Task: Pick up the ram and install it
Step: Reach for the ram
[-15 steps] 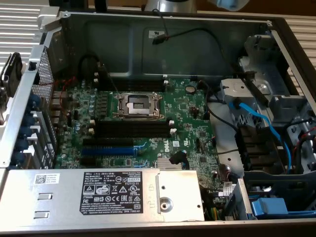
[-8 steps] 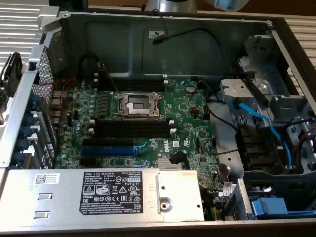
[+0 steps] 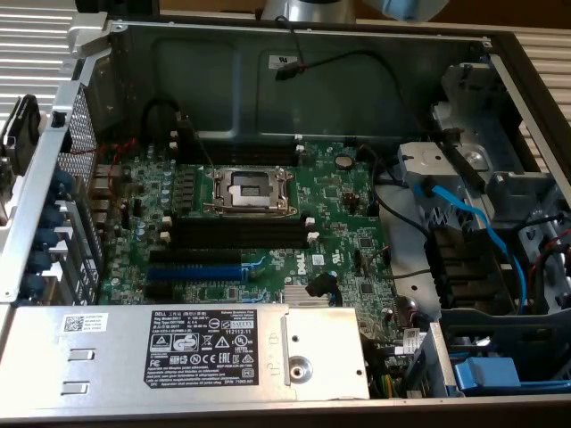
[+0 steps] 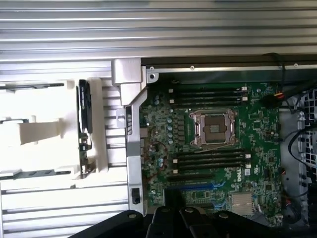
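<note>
Ram (image 4: 84, 121) on edge in white holder (image 4: 97, 139), outside case (image 4: 130, 129), untouched. Fingers (image 4: 163, 225) closed, empty, well apart from it. Pick step not begun. Empty slots (image 3: 239, 234) at 6 o'clock of socket (image 3: 252, 190), exterior view. Grasp needs fingers opened and squared to stick.

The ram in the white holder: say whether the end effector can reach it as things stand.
Probably yes. The ram stands on edge in its white holder outside the computer case, its long edge bare, nothing over it. The end effector hangs above the motherboard, apart from the ram and shut.
</note>
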`<action>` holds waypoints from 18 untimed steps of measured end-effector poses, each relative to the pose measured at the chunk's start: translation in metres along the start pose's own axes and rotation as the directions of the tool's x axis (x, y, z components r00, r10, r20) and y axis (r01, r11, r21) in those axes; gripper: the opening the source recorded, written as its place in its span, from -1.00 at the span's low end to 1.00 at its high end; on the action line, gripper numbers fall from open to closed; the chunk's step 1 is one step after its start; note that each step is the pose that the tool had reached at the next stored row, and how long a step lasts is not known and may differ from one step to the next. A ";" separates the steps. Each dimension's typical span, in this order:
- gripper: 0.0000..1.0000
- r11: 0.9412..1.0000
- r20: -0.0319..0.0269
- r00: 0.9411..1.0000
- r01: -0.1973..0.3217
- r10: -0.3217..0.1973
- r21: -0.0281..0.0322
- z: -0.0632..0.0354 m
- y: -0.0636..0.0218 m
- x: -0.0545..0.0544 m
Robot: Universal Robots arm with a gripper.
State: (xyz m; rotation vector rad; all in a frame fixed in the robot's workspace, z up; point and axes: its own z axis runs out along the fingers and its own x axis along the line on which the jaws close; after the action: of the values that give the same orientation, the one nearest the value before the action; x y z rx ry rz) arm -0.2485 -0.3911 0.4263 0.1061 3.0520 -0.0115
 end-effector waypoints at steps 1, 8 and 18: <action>-0.80 1.000 0.000 1.000 0.000 0.000 0.000 -0.0004 -0.0003 0.005; -0.80 1.000 0.000 1.000 0.000 0.000 0.000 -0.0032 -0.0026 0.036; -0.80 1.000 0.000 1.000 0.000 0.000 -0.004 -0.0064 -0.0057 0.081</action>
State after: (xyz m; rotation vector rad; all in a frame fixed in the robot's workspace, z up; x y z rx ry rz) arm -0.3304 -0.3911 0.4255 0.1062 3.0516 -0.0062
